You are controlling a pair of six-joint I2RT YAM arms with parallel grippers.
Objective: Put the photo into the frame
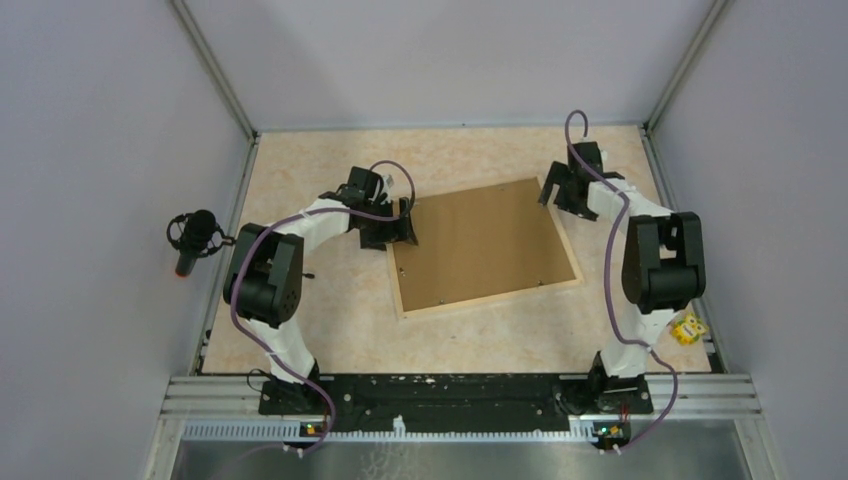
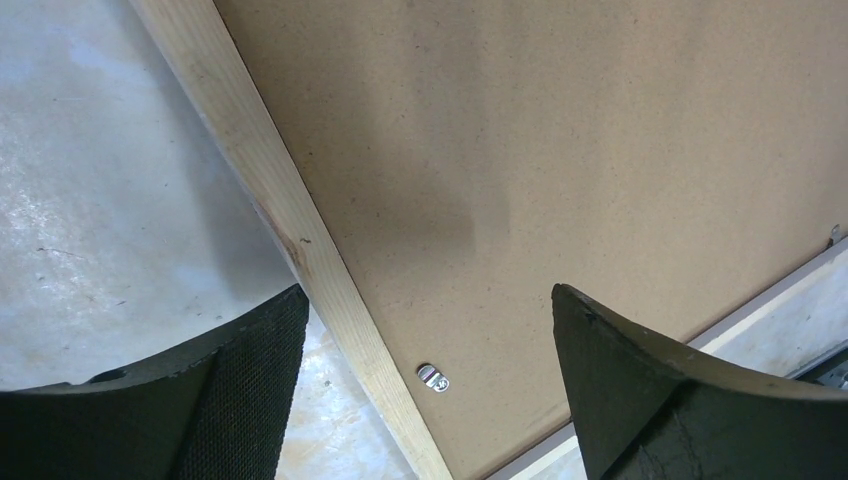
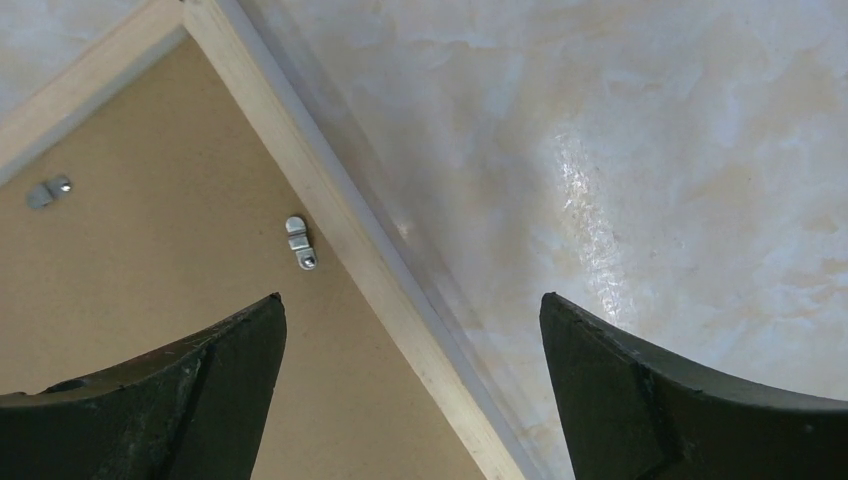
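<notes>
– Frame (image 1: pixel 490 299): location?
– Flat on the table (image 1: pixel 330 330), about the centre, back side up and skewed to the table edges. It is made of thin pale wood strips; the left wrist view shows grain and a knot.
– Contents?
– A brown backing board (image 1: pixel 480 245), matte fibreboard, fills the rectangle inside the strips. Small metal turn clips (image 2: pixel 434 377) sit on the board just beside the wood. Two show in the left wrist view, two in the right.
– Left to right, please.
– A black microphone (image 1: pixel 195 235) stands at the table's left edge.
– Left gripper (image 1: pixel 408 222): jaws wide apart, nothing between them, at the frame's left strip. In its wrist view one finger is over the table and the other over the board, with the strip running between. The finger pad (image 2: pixel 250 400) has a fine mesh texture. Contact with the frame: cannot tell.
– And the right?
– Right gripper (image 1: pixel 560 192): jaws wide apart, empty, at the frame's far right corner, one finger over the board, the other over the table.
– Table surface: glossy, with pale cream-peach marbling.
– A small yellow item (image 1: pixel 688 328) lies at the table's right edge.
</notes>
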